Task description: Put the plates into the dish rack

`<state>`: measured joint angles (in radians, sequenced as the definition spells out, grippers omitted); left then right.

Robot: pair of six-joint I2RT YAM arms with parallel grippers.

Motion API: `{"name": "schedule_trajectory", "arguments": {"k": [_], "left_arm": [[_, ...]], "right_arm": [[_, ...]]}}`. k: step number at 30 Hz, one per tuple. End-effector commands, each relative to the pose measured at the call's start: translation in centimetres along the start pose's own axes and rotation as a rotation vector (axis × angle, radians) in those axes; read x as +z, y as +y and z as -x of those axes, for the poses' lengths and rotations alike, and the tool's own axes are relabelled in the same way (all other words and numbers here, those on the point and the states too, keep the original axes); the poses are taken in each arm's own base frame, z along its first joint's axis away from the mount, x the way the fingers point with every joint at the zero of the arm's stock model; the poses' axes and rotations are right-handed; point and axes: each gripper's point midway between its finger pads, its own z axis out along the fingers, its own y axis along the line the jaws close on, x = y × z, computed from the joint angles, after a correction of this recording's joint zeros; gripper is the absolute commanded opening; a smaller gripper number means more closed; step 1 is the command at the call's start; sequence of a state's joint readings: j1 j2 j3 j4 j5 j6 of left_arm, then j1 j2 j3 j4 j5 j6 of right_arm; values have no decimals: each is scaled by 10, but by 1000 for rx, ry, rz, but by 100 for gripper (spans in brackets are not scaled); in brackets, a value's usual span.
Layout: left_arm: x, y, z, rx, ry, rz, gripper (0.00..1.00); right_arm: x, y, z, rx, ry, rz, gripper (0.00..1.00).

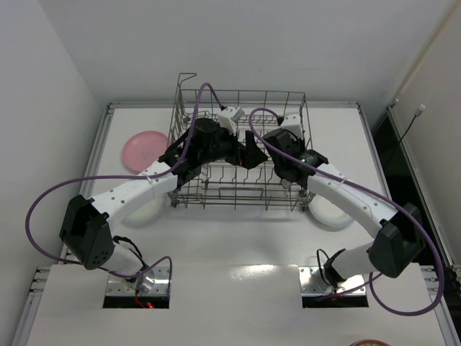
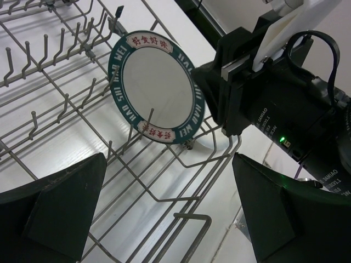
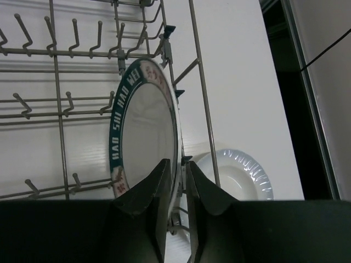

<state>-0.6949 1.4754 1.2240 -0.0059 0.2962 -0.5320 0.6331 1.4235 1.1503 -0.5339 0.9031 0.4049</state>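
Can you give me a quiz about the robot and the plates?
1. Fill the gap: the left fingers are ____ (open or shut).
2. Which fingers pinch the patterned plate? A) left fingers B) right fingers
3. True or false: the pink plate lies outside the rack.
Key: 1 open; 2 B; 3 true.

white desk (image 1: 238, 238), metal rail framing its edges (image 1: 99, 140); white walls behind and left (image 1: 288, 43); thin black cable hanging on right wall (image 1: 412, 124); brownish round item cut off at bottom edge (image 1: 371, 343), can't identify
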Motion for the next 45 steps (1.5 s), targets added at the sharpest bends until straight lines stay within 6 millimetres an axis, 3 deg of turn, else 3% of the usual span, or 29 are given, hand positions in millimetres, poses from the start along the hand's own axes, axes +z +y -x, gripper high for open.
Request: {"name": "schedule_trajectory", "arguments": {"k": [1, 2, 5, 10, 14, 16, 17, 18, 20, 21, 22, 23, 26, 30, 34, 35, 36, 37, 39, 41, 45], "left_arm": [[-3, -17, 26, 25, -71, -51, 100], [-3, -17, 26, 25, -71, -51, 100], [-3, -17, 26, 25, -71, -51, 100], [-3, -15, 27, 34, -75, -43, 100], [-4, -11, 28, 39, -75, -15, 100], [-4, -10, 29, 38, -79, -7, 100], [-4, -10, 29, 38, -79, -7, 100], [-4, -10, 29, 38, -79, -7, 100], [-4, -11, 28, 39, -75, -15, 100], [-4, -11, 28, 39, -75, -15, 100], [-4, -11, 28, 39, -75, -15, 100], [-4, -11, 28, 39, -75, -15, 100], [-4, -13, 27, 30, -71, -24, 100], [-4, -13, 27, 30, -71, -24, 100], [-7, -14, 31, 42, -85, -20, 100], [-7, -12, 32, 41, -89, -11, 100], [-9, -14, 35, 44, -97, -15, 100], [-9, -15, 35, 44, -97, -15, 100], [-9, -15, 35, 44, -97, -15, 100], [-9, -15, 35, 44, -97, -15, 100], [-9, -15, 35, 44, -97, -15, 100]], "right_arm": [[-7, -12, 7, 62, -44, -49, 17], [-9, -15, 9, 73, -52, -47, 33], [-12, -26, 5, 79, -43, -92, 63], [-29, -57, 28, 128, -57, -169, 69], [-47, -94, 17, 213, -10, -189, 78], [-45, -110, -3, 247, 29, -190, 79], [-44, -112, -10, 278, 40, -163, 86], [-43, -132, -30, 321, 55, -194, 89], [-39, -140, -49, 392, 69, -181, 94], [-37, -158, -70, 441, 93, -224, 99], [-34, -162, -80, 462, 110, -226, 99], [-27, -155, -92, 485, 136, -174, 99], [-15, -162, -112, 566, 189, -135, 99], [8, -173, -125, 700, 222, -64, 99], [31, -157, -153, 821, 322, 53, 98], [35, -157, -170, 873, 356, 51, 98], [39, -152, -170, 905, 346, 106, 96], [41, -145, -189, 944, 401, 112, 96], [46, -141, -197, 1014, 401, 158, 95], [43, -130, -221, 1065, 469, 169, 94], [42, -122, -234, 1102, 481, 178, 94]]}}
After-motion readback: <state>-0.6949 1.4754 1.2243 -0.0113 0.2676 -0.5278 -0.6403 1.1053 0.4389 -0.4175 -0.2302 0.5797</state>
